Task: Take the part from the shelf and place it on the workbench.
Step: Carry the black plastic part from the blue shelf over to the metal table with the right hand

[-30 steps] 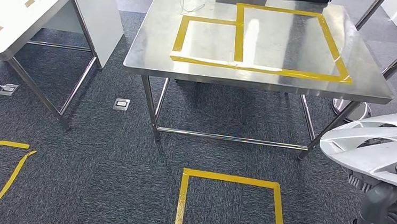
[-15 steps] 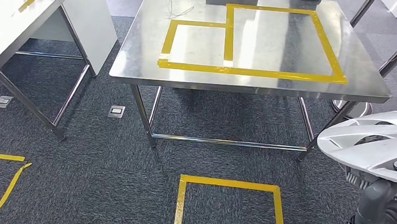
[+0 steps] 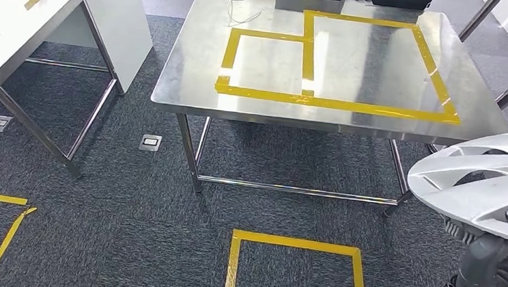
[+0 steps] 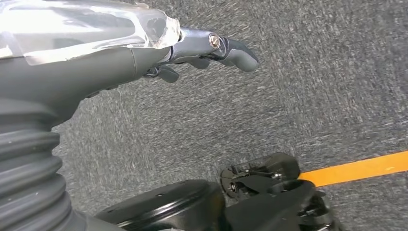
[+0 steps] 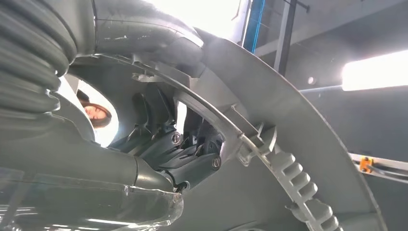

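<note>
Where my right hand (image 5: pixel 168 159) reaches through a slot in the part (image 3: pixel 487 186), its dark fingers (image 5: pixel 192 168) curl tight on a pale grey spoked disc with a ribbed rim, carried low at my right side. My left hand (image 4: pixel 211 48) hangs over carpet, fingers loosely apart, holding nothing. Beyond stands the steel workbench (image 3: pixel 189 63), marked with yellow tape (image 3: pixel 336 103).

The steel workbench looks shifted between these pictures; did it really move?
No. The workbench keeps its place beside the floor socket and the yellow floor tape; the whole view shifted, so the camera moved.
</note>
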